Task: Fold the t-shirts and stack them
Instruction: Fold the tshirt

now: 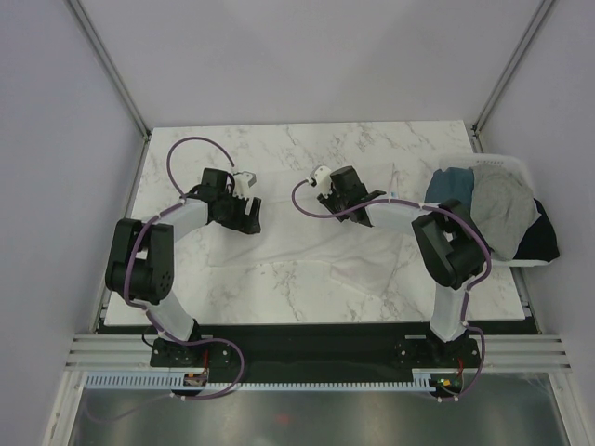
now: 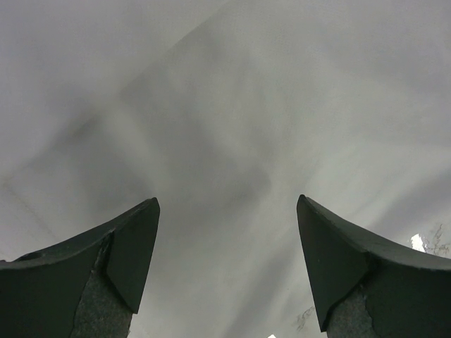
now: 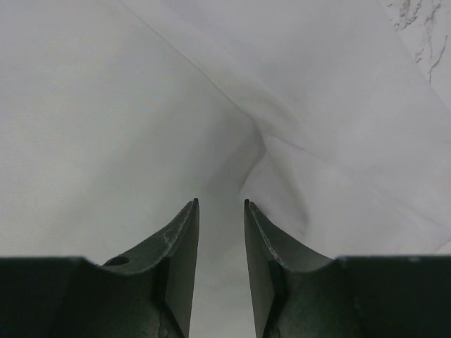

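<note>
- One white t-shirt (image 1: pixel 307 243) is spread across the tabletop (image 1: pixel 372 149) centre.
- The left gripper (image 2: pixel 227 201) is held wide apart, empty, above it.
- The right gripper (image 3: pixel 221 203) is narrowly parted at a cloth fold; whether it is pinched cannot be told.
- Other t-shirts (image 1: pixel 502 209) are heaped in the bin (image 1: pixel 507 159) at the right edge.

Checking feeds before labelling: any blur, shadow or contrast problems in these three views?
Top external: sharp, evenly lit, but the white t-shirt barely separates from the marble surface. Left wrist: dim, cloth soft and blurred, shadow patch ahead of the fingers. Right wrist: brighter, creases crisp, no glare.
</note>
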{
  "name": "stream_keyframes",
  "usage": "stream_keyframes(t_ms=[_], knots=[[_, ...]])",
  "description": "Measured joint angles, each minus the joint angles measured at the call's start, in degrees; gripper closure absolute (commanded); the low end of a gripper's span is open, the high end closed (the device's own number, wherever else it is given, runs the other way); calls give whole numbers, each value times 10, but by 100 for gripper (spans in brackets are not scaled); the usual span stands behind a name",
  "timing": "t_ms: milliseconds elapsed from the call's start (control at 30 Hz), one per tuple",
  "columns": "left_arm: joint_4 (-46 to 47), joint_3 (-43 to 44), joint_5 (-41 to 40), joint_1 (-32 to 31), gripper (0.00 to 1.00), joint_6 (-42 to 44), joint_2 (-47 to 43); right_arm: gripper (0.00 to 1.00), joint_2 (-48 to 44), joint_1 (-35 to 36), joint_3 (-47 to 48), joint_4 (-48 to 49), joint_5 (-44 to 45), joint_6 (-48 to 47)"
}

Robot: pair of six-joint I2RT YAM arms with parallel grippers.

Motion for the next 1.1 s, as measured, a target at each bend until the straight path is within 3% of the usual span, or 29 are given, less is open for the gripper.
stream_keyframes(t_ms=[300, 400, 500, 567, 867, 1033, 1100], knots=[[0, 0, 0, 0, 15, 0, 6, 66, 11, 0, 0, 11, 28, -2], [0, 0, 0, 0, 15, 0, 6, 75, 20, 0, 0, 13, 32, -2], [0, 0, 0, 0, 15, 0, 6, 96, 23, 0, 1, 16, 37, -4], [0, 0, 0, 0, 16, 0, 6, 100, 23, 0, 1, 16, 40, -3], [0, 0, 0, 0, 16, 0, 6, 100, 14, 0, 1, 17, 38, 5], [0, 0, 0, 0, 16, 0, 6, 89, 8, 0, 3, 18, 41, 9], [0, 0, 0, 0, 16, 0, 6, 78, 8, 0, 3, 18, 45, 9]])
